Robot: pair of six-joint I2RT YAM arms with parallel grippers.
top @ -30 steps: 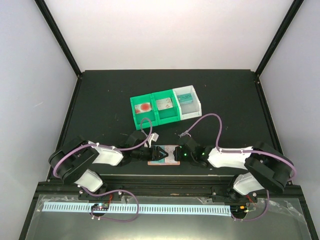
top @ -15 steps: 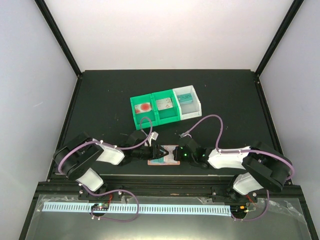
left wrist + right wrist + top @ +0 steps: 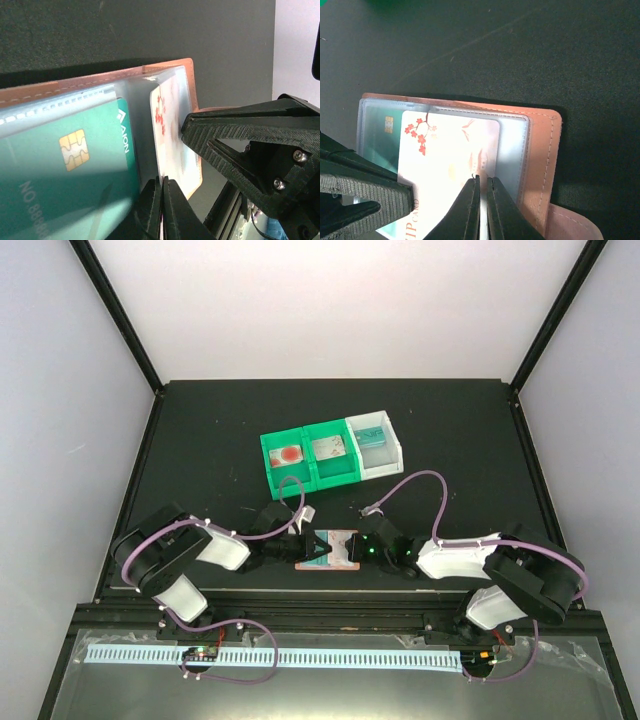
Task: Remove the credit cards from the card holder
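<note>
One teal card (image 3: 65, 165) reads "AION" (gold chip (image 3: 74, 150) beside it).

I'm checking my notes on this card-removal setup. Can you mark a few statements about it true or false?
1. The card holder lies open between the left hand and the right hand. True.
2. A teal chip card and a white blossom card are in it. True.
3. The card holder rests inside a bin. False: it lies on the table.
4. Both hands are wide open. False: both are shut.
5. All three bins are green. False: there are two green bins and one white bin.
</note>
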